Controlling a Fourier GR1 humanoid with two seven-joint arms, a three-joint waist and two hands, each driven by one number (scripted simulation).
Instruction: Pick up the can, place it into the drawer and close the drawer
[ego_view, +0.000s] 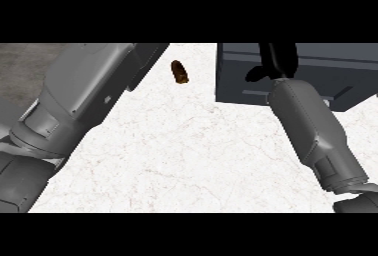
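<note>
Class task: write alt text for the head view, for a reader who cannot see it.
A small brown can lies on the white marble counter, untouched. The right hand reaches over the dark drawer unit at upper right; the left forearm crosses the left side.

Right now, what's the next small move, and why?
Probably draw the right hand back from the drawer unit and swing it left toward the can. The can lies on the counter, apart from the unit and untouched, while the right hand is up against the unit's front. Whether the drawer is open can't be told. The left hand isn't in view; only its forearm shows.
</note>
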